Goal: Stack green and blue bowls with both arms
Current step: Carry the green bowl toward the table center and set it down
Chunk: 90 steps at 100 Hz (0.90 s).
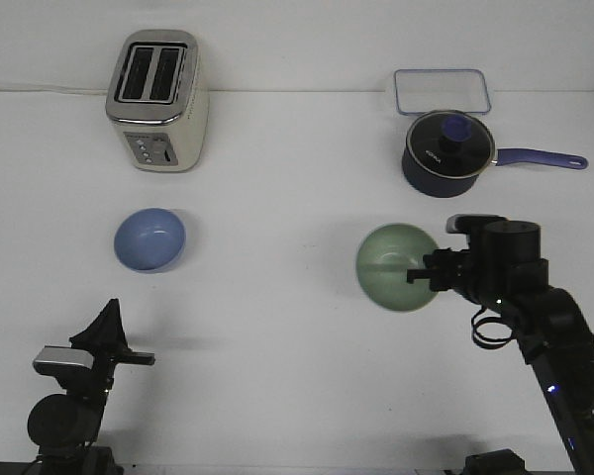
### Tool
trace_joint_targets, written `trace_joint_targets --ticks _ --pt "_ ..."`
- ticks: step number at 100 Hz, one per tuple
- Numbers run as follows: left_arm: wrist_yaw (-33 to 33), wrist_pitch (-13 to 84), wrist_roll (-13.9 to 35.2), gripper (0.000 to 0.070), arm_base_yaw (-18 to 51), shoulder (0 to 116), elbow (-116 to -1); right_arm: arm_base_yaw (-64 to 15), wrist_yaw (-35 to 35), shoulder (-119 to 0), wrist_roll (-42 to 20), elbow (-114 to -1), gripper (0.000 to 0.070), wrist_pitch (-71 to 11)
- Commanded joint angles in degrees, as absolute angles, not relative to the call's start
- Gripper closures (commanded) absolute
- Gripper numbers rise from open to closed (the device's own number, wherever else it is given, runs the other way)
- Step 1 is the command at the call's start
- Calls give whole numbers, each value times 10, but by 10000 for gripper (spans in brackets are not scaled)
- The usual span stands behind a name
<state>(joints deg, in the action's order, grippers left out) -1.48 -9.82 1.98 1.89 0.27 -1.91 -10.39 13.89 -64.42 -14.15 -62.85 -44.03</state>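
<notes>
The pale green bowl (391, 267) is right of centre, tipped so its inside faces the camera. My right gripper (424, 276) is shut on its right rim and seems to hold it well above the table. The light blue bowl (149, 238) stands upright on the white table at centre left, well apart from the green one. My left gripper (109, 315) is at the near left edge, in front of the blue bowl and not touching it. Its fingers meet in a point with nothing between them.
A cream toaster (158, 99) stands at the back left. A dark blue lidded saucepan (445, 153) sits behind the green bowl, its handle pointing right. Behind the saucepan lies a clear rectangular container (442, 91).
</notes>
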Motion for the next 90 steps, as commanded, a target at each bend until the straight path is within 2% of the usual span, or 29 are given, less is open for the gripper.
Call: trace_joint_targets --ticks 1,30,50,90 --pt "-15 -104 11 685 18 2 -8 -136 130 -648 -168 -616 700 -426" --pt "-15 -104 11 685 18 2 -8 -282 104 -654 -243 -512 700 -337" --pt "-15 -104 11 685 18 2 -8 -349 69 -708 -248 -502 700 -326" --pt "-15 -104 11 685 18 2 -8 -387 60 -809 -257 -502 690 -279"
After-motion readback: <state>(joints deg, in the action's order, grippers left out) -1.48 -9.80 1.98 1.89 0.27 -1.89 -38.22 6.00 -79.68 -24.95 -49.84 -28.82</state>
